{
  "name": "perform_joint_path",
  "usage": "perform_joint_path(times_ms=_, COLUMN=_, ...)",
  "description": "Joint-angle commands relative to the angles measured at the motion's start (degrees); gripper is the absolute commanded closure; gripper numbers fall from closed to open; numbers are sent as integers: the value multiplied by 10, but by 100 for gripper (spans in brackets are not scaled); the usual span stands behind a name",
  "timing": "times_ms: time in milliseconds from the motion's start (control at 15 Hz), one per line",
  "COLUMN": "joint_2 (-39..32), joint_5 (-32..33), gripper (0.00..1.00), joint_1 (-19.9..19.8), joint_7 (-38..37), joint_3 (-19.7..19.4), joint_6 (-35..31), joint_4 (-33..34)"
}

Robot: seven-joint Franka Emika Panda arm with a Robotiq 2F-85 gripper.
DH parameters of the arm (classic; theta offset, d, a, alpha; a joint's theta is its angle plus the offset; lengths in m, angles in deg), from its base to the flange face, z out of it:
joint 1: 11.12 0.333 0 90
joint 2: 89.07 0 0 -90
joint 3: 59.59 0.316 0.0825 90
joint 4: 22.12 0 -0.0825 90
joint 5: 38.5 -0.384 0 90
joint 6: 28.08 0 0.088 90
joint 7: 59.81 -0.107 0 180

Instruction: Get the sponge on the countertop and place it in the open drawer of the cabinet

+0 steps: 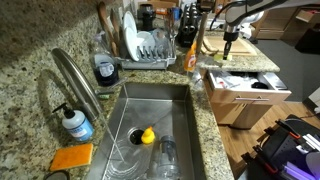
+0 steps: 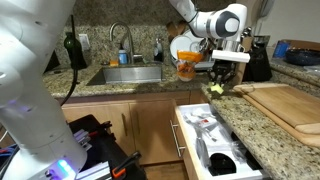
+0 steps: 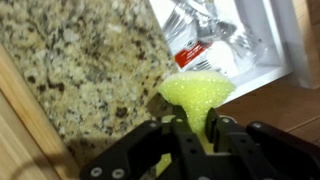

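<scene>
My gripper (image 3: 197, 128) is shut on the small yellow sponge (image 3: 196, 92), which bulges out past the fingertips. In both exterior views the gripper (image 2: 219, 82) (image 1: 228, 44) holds the sponge (image 2: 217, 92) in the air above the front edge of the speckled granite countertop (image 3: 80, 70). The open drawer (image 2: 181, 140) (image 1: 252, 97) of the tan cabinet (image 2: 140, 125) lies just beyond and below, with white and black items inside (image 3: 215, 45). The sponge touches neither the countertop nor the drawer.
A steel sink (image 1: 170, 100) holds a yellow rubber duck (image 1: 147, 136) and a glass. An orange pad (image 1: 72, 157) and a soap bottle (image 1: 76, 123) sit beside it. A dish rack (image 1: 145, 47), an orange bottle (image 1: 190, 58) and a wooden cutting board (image 2: 290, 105) stand on the counter.
</scene>
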Motion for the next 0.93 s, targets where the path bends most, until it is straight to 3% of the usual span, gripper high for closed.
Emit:
perform_joint_path(times_ms=0, joint_2=74, joint_5=24, gripper=95, joint_1=10, joint_7=-58, joint_3=-17, joint_6=51, joint_4=-108)
perform_joint_path(times_ms=267, joint_2=106, joint_5=35, gripper=95, joint_1=7, joint_7=-102, joint_3=-21, joint_6=91, joint_4=-170)
perform_joint_path(times_ms=333, joint_2=111, joint_5=35, gripper=53, joint_1=6, joint_7=-112, joint_3=-22, joint_6=92, joint_4=-182)
perform_joint_path(times_ms=400, joint_2=116, joint_5=38, gripper=53, joint_1=6, joint_7=-122, joint_3=-23, joint_6=84, joint_4=-193)
perform_joint_path(times_ms=533, joint_2=123, joint_5=42, gripper=42, joint_1=7, joint_7=-147, joint_3=-26, joint_6=82, joint_4=-210)
perform_joint_path(times_ms=867, joint_2=137, joint_5=50, gripper=5, joint_1=7, joint_7=-198, joint_3=-35, joint_6=80, joint_4=-226)
